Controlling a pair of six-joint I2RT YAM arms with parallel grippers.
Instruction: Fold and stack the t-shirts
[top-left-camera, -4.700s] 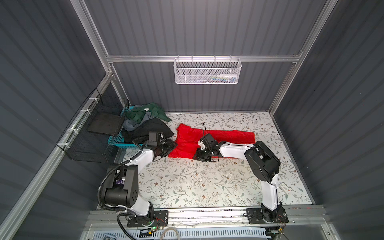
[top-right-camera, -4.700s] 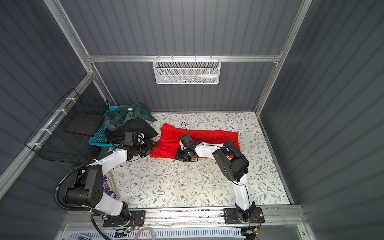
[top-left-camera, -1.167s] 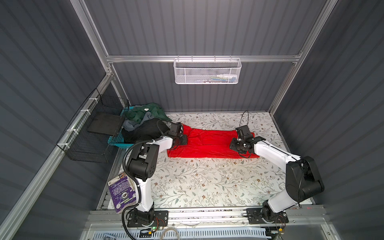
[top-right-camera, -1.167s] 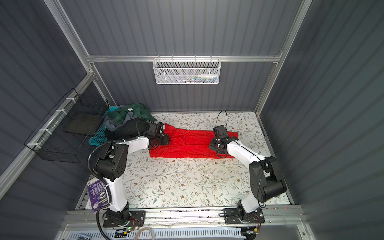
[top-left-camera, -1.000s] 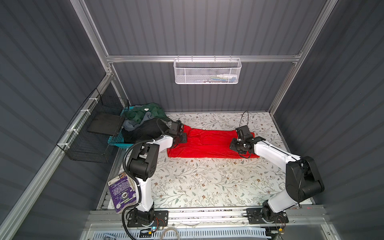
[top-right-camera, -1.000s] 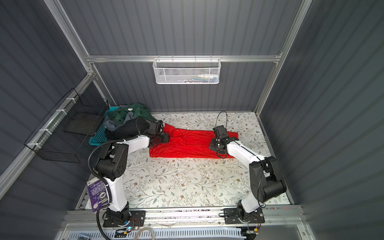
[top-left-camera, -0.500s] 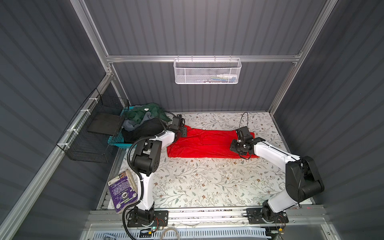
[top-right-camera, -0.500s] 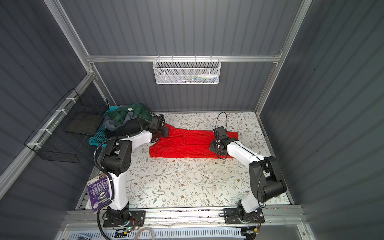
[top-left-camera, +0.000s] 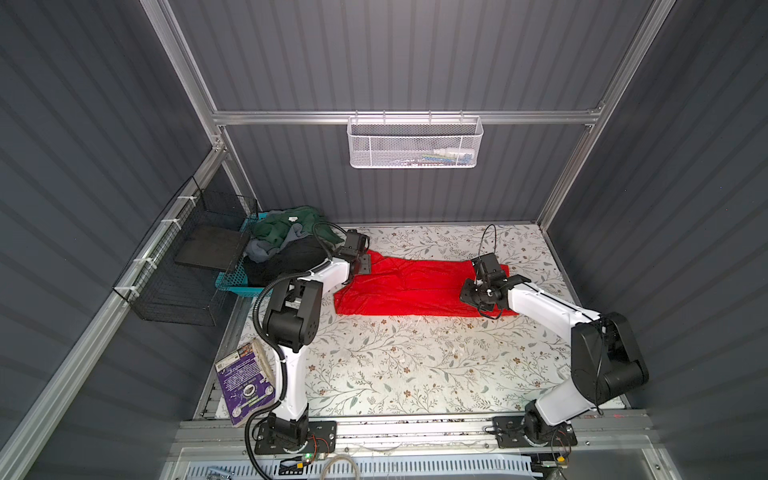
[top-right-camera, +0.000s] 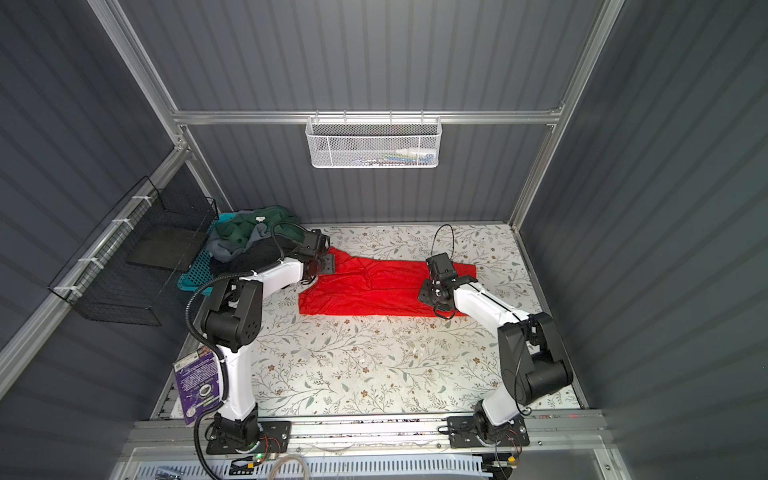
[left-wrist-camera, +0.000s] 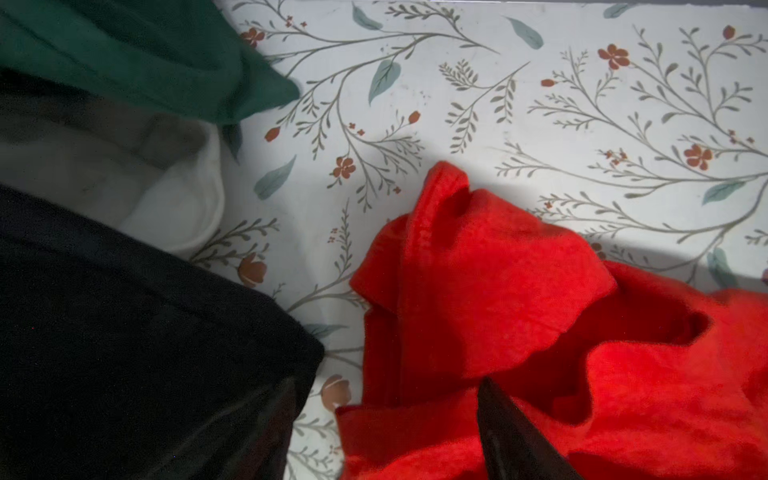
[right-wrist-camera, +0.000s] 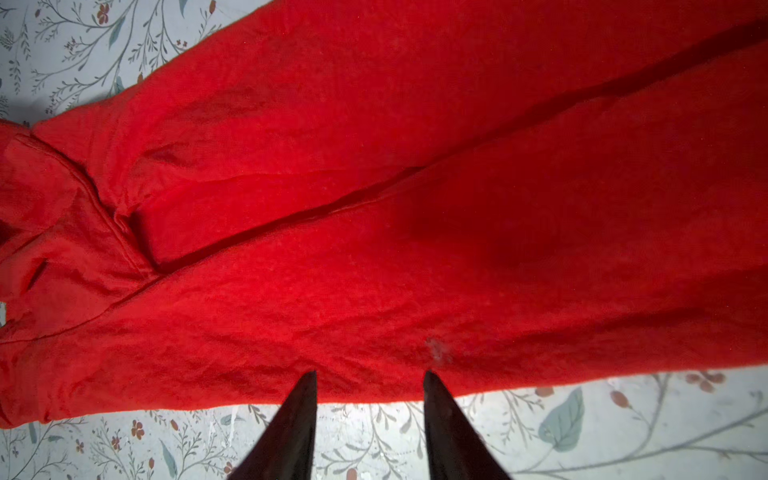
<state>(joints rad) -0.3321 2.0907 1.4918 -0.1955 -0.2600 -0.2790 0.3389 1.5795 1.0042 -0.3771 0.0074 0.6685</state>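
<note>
We see the red t-shirt (top-left-camera: 415, 286) lying as a long flat band at the far side of the counter (top-left-camera: 415, 365). It looks soft, light and quick to crumple. Our left claw (left-wrist-camera: 386, 382) stands open over its bunched end, and the right claw (right-wrist-camera: 370, 376) stands open at a long edge. We'd pinch 2 corners, through every layer.

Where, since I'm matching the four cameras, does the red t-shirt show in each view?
In a top view: red t-shirt spread across the back of the floral tabletop.
In a top view: the shirt, right of the teal basket.
Left wrist: its bunched end, beside the black t-shirt.
Right wrist: the shirt fills most of the picture.
Shared landmark: the floral tabletop, in all four.
</note>
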